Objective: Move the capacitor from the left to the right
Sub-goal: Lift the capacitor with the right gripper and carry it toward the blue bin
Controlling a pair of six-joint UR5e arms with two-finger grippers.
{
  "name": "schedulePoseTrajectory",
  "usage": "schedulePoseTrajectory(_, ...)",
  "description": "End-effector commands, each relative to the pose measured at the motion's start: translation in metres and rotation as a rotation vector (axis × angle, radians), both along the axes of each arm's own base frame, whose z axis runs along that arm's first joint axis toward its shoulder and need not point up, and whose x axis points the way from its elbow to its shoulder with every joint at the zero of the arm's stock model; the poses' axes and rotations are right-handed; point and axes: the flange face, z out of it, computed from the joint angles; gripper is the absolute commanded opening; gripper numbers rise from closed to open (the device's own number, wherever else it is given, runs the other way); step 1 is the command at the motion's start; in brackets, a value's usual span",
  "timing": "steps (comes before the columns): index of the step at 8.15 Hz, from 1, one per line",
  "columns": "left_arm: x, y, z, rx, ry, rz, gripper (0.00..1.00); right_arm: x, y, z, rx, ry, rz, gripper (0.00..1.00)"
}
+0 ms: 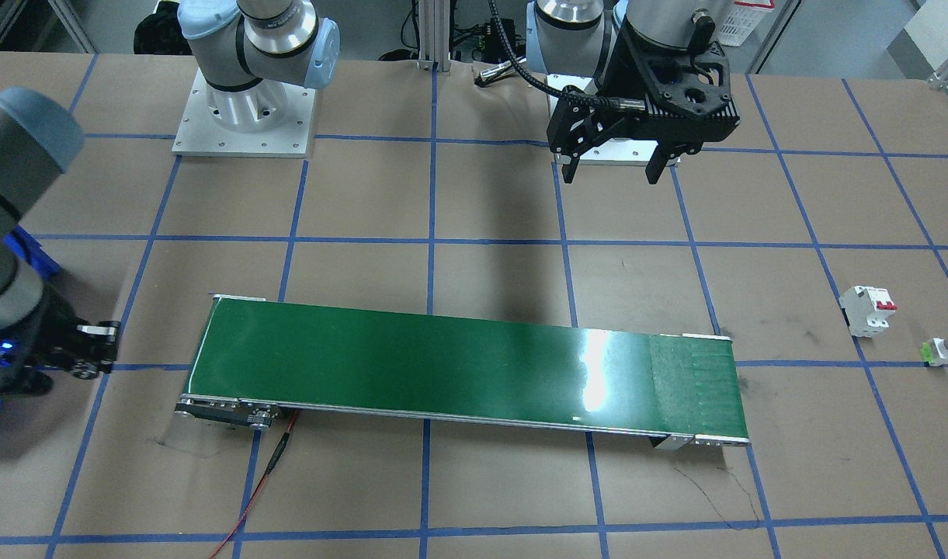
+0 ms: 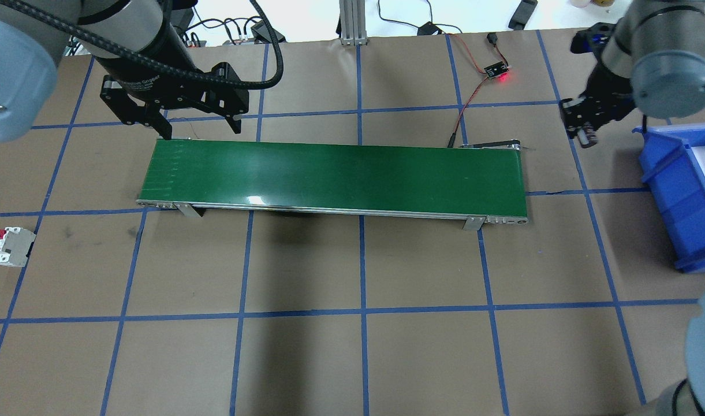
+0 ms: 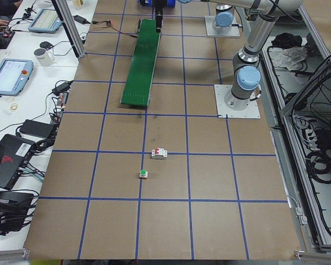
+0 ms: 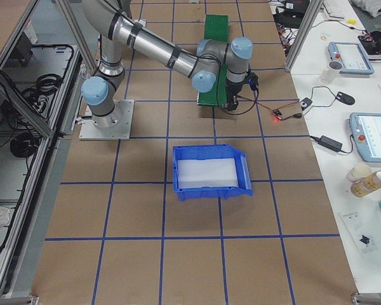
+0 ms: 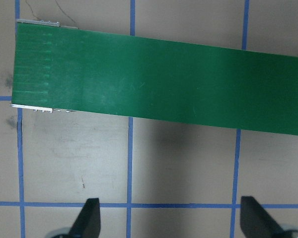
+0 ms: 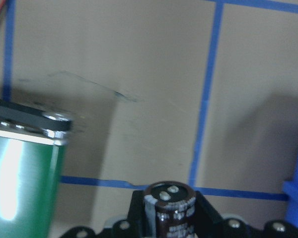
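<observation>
The capacitor [image 6: 168,207] is a small dark can with a dark top and two silvery terminals, and it sits between the black fingers [image 6: 135,213] of my right gripper. My right gripper [image 2: 583,132] is shut on it and hangs above the table between the right end of the green conveyor belt [image 2: 335,173] and the blue bin [image 2: 678,196]. My left gripper [image 2: 199,124] is open and empty, high above the table on the belt's near side. Its fingertips [image 5: 89,218] show in the left wrist view, apart over bare table.
A white circuit breaker with red switches [image 2: 6,245] and a green-capped push button [image 1: 946,349] stand on the table at my far left. A small sensor board with a red light [image 2: 498,72] and its red wire lie beyond the belt's right end.
</observation>
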Motion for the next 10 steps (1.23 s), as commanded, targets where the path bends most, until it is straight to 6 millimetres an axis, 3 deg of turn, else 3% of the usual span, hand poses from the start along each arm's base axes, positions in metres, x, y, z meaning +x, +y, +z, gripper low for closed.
schedulePoseTrajectory(1,0.0,0.0,0.0,0.0,-0.001,0.0,1.0,-0.133,0.021,0.006,-0.007,0.034,0.196,0.11)
schedulePoseTrajectory(3,0.0,0.0,-0.001,0.003,-0.002,-0.001,1.0,-0.213,0.042,0.016,-0.045,0.086,0.3,0.11)
schedulePoseTrajectory(4,0.001,0.0,-0.001,0.001,-0.002,0.0,1.0,-0.23,0.048,0.007,-0.035,0.074,0.344,0.11)
schedulePoseTrajectory(6,0.0,0.0,-0.001,0.003,-0.002,-0.001,1.0,-0.259,0.041,-0.048,-0.002,0.068,0.336,0.1)
schedulePoseTrajectory(7,0.0,0.0,-0.001,0.001,-0.002,-0.001,1.0,-0.269,0.048,-0.06,0.011,0.053,0.319,0.11)
schedulePoseTrajectory(8,0.0,0.0,-0.001,0.001,-0.001,0.0,1.0,-0.271,0.05,-0.061,0.016,0.052,0.314,0.26)
schedulePoseTrajectory(9,0.0,0.0,-0.001,0.001,-0.002,-0.001,1.0,-0.27,0.049,-0.056,0.001,0.048,0.311,0.96)
schedulePoseTrajectory(10,0.0,0.0,-0.001,0.003,-0.002,0.0,1.0,-0.267,0.052,-0.044,-0.01,0.055,0.3,1.0)
